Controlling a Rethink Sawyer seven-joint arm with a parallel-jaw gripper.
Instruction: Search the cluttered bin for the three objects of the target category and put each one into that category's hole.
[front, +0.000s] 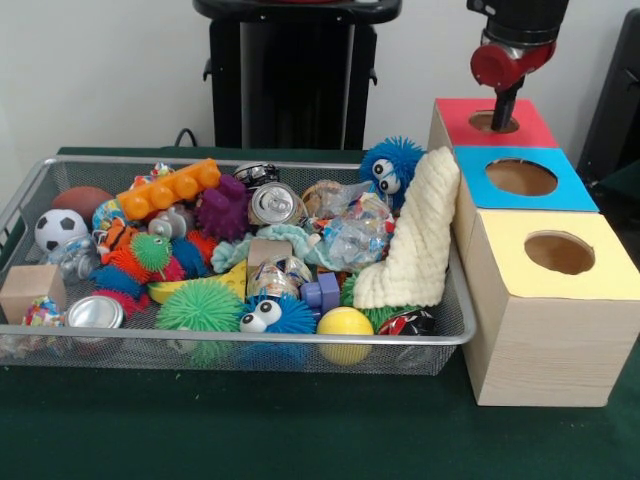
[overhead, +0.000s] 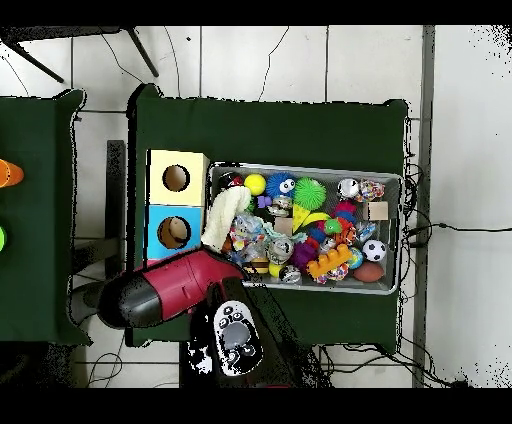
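Robotics lab: cloth-draped table (front: 300, 440), tiled floor (overhead: 260, 60), cables (overhead: 450, 228).

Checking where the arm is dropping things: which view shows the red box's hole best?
The front view: the red box shows its top and the hole, with the gripper dipping into it. Overhead, the arm covers that box; only the blue box and yellow box show.

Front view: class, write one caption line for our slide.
Sawyer's gripper dips into the red box's hole beside a wire bin crammed with toys.
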